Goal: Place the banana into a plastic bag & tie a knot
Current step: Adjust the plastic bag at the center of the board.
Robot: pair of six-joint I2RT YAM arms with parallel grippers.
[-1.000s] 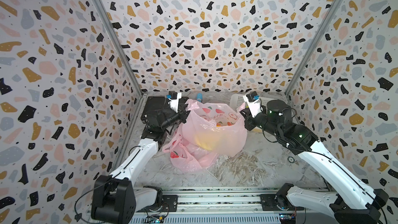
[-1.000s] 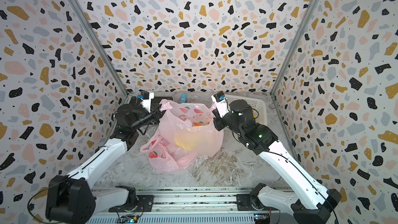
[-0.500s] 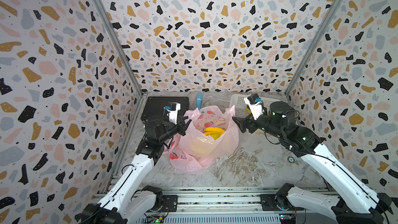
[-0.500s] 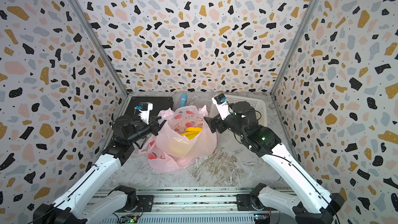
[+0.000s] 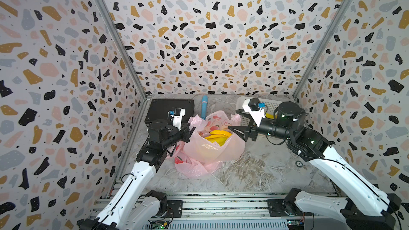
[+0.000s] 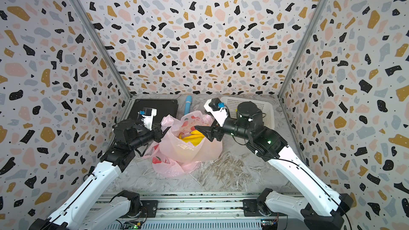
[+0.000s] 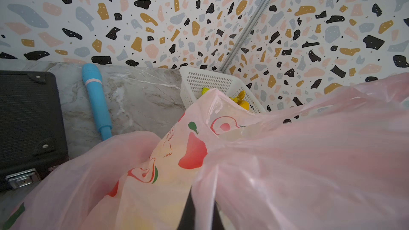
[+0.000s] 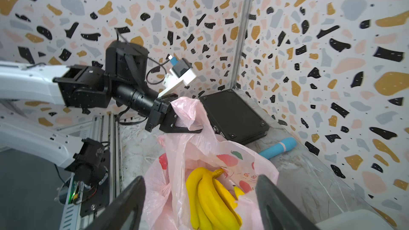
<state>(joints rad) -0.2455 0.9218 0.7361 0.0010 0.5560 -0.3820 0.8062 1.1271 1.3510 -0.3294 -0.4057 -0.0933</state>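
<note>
Banana [image 5: 218,137] bagged — right claw [image 5: 237,133] off the rim
The banana lies inside the pink plastic bag [image 5: 210,153] on the table [image 5: 254,173], its long axis running roughly from claw to claw. The left claw [image 5: 189,130] is closed tight, pinching the bag's near rim. The right claw stands wide and empty just beside the opposite rim, the nearer arm to it — a second ago it gripped that side, and the bag hung higher
</note>
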